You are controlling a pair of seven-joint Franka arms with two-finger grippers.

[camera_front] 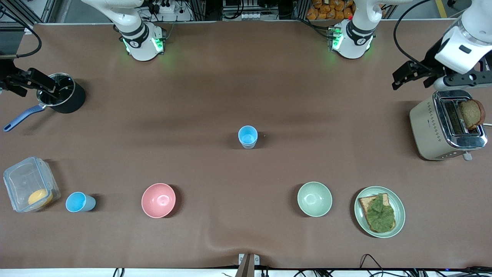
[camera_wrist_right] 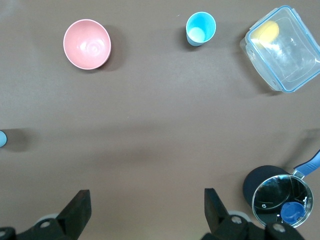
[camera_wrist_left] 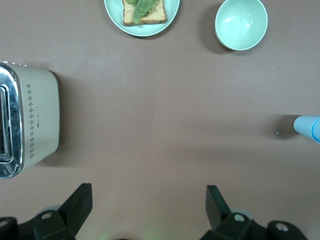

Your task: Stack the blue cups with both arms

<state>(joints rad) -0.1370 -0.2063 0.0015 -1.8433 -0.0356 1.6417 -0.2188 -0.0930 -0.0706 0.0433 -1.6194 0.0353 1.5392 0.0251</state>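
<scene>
Both grippers, right (camera_front: pixel 15 82) at upper left and left (camera_front: pixel 413 75) at upper right (fingers apart), hang wide of two separate blue cups, centre (camera_front: pixel 248 136) and lower left (camera_front: pixel 80 202); either light cup could tip if clipped.

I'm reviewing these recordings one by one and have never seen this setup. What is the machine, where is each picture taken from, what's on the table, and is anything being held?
Two robot arms stand at a brown table. The wide picture looks down from across the table; the other two come from cameras on each arm's wrist. The left gripper hangs over the table beside the toaster, which has bread in its slot. The right gripper hangs beside the black pot. Both are open and hold nothing.

One blue cup stands mid-table. The other blue cup stands nearer the front camera, between a clear container and a pink bowl. Toward the left arm's end sit a green bowl and a plate of toast with lettuce. The cups are not yet stacked.
</scene>
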